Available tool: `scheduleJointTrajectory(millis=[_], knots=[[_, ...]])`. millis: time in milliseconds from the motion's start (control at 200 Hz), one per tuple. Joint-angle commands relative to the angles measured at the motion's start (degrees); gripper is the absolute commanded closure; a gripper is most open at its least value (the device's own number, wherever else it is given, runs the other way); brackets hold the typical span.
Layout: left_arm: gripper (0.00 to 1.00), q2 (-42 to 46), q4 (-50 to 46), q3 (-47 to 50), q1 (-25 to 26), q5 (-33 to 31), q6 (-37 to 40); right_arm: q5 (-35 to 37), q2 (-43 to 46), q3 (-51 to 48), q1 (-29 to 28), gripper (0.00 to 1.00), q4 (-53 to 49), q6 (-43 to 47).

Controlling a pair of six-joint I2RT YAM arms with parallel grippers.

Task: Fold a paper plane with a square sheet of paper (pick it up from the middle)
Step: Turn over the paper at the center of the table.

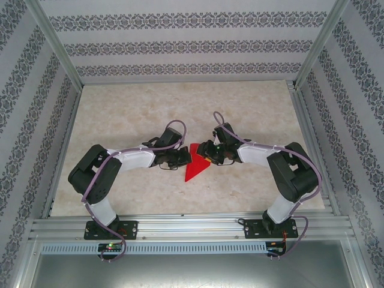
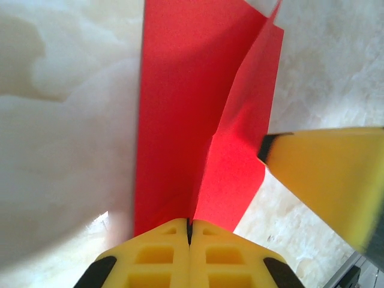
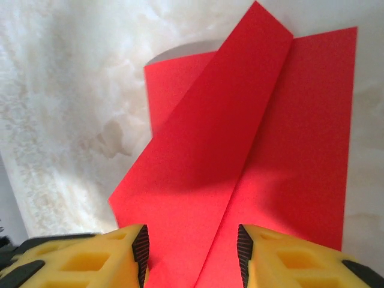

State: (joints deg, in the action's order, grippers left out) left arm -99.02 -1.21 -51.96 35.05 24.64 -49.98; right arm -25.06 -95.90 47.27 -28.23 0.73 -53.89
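Left gripper [image 2: 189, 231] jaws pressed together, pinching the creased red paper sheet [image 1: 195, 168] on its centre fold mid-table [image 1: 120, 120], likely as an anchor; right gripper [image 3: 192, 246] jaws spread astride the folded flap, probably to press that crease.

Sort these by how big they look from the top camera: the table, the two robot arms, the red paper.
1. table, by far the largest.
2. left arm and right arm: they look about alike, so a tie.
3. folded red paper, smallest.
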Motion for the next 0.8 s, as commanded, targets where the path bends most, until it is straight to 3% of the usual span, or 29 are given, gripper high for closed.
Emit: scheduleJointTrajectory(millis=[0,260,550,794], knots=[[0.96,3.50,0.98,0.69,-1.50,1.47,3.09,-0.96,4.71,-1.58,1.45,0.53,1.92,0.42],[0.96,10.48,3.59,1.49,-3.11,5.66,-0.76,-8.66,7.81,-5.93,3.67,0.46,13.95,-5.04],[0.96,11.18,7.36,2.10,-4.19,9.32,-4.78,-16.23,6.37,-6.08,4.01,0.44,26.16,-9.17],[0.96,12.08,12.90,3.70,-5.46,11.74,-9.75,-16.97,5.63,-7.53,4.15,0.45,30.34,-11.04]])
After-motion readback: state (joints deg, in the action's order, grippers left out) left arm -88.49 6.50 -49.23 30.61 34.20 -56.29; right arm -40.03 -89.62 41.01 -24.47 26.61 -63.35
